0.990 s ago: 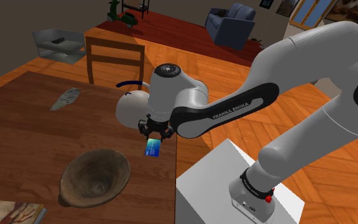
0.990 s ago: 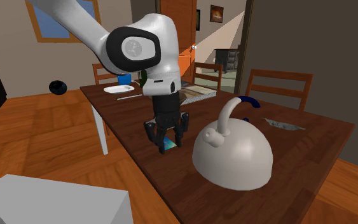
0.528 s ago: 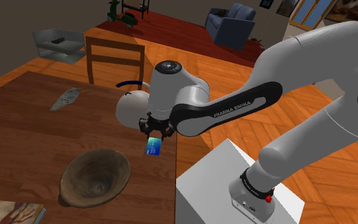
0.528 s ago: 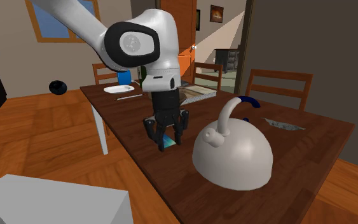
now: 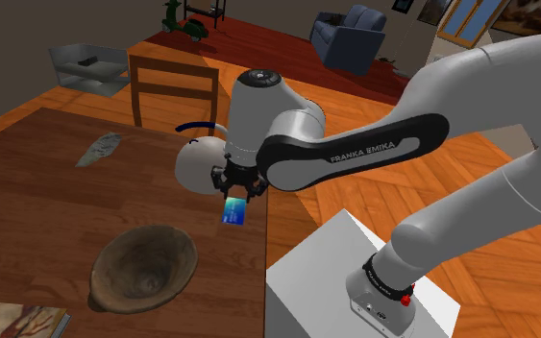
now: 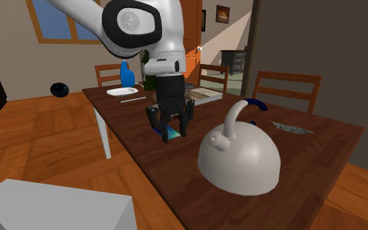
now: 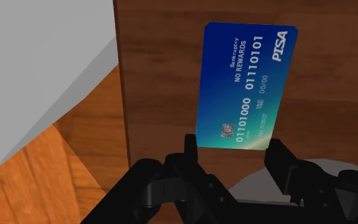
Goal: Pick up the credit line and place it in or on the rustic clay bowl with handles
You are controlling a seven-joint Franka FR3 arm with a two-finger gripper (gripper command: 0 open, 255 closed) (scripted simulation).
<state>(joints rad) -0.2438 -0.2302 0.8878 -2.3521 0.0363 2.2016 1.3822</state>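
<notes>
The white arm (image 5: 355,158) carried the lettering "FRANKA EMIKA" along its forearm link and reached from the white stand (image 5: 326,259) over the brown wooden table (image 5: 28,192). A white domed kettle (image 6: 241,153) with a curved handle stood on the table, just beside the gripper on the second exterior view's right. The brown clay bowl (image 5: 143,267) with handles sat upright on the table at the shoulder view's lower left, its hollow showing plain brown surface. The black gripper (image 7: 233,147) pointed down and pinched the credit card (image 7: 244,86) by one short edge, a finger (image 7: 190,145) on each side. The card was blue shading to green and stuck out from the fingers over the table's edge strip next to the stand, to the right of the bowl in the shoulder view and apart from it. Its long axis ran out sideways from the fingers, roughly level with the tabletop. Its face read "PISA", "NO REWARDS", "01101000 01110101" and "00/00", and its chip lay at the gripped end.
</notes>
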